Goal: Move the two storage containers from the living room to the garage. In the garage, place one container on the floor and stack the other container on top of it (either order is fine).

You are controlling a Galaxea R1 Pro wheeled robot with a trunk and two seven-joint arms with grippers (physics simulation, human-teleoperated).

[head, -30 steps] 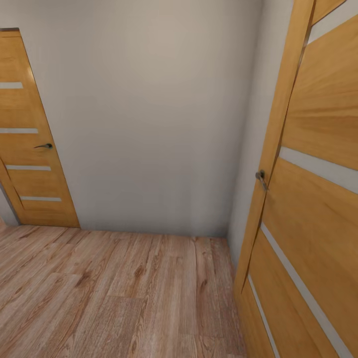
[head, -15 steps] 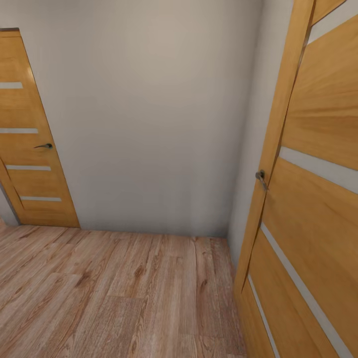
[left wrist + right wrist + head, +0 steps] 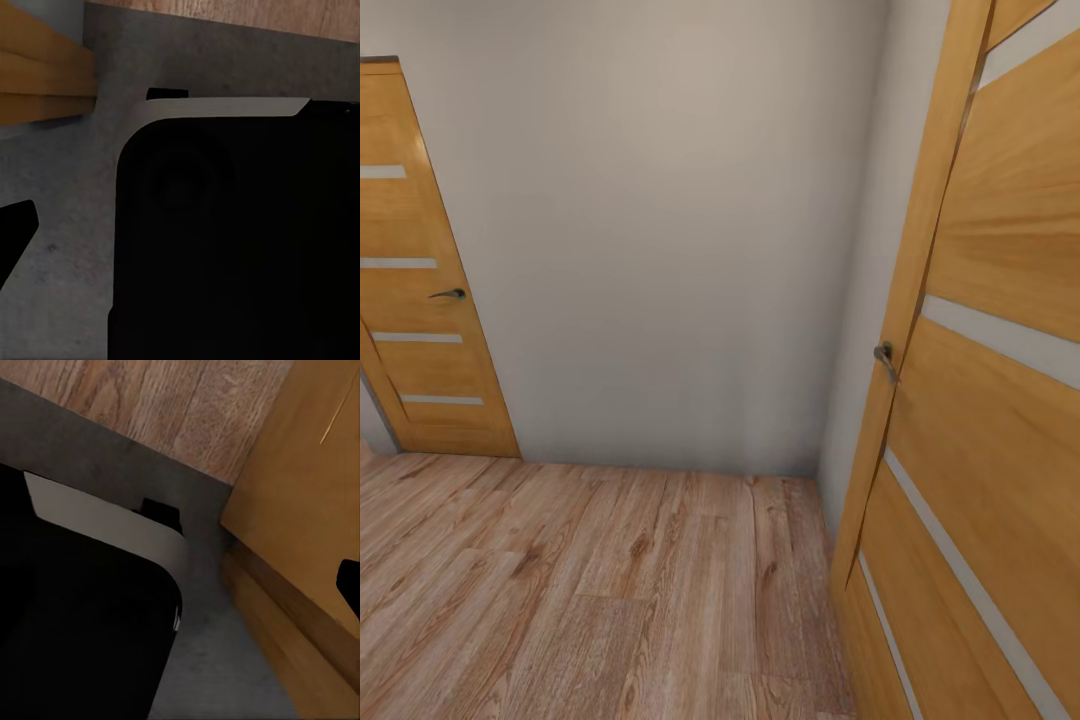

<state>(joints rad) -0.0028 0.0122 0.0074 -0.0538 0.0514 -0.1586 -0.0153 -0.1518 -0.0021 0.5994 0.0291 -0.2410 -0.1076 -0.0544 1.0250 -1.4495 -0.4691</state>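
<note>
The two storage containers are out of view. In both wrist views dark grey concrete floor (image 3: 67, 195) lies under my black base (image 3: 240, 247), and it meets light wood planks (image 3: 165, 405) a short way off. One dark fingertip (image 3: 16, 229) of the left gripper pokes in at the picture's edge. A dark fingertip (image 3: 349, 585) of the right gripper does the same beside the orange-brown door (image 3: 300, 495). Neither view shows whether the jaws are open or shut.
An open orange-brown door (image 3: 990, 400) with frosted strips and a metal handle (image 3: 884, 358) stands close on my right. A plain white wall (image 3: 660, 250) is straight ahead. A shut door (image 3: 420, 280) of the same kind is at the far left. Wood plank floor (image 3: 590, 580) lies between them.
</note>
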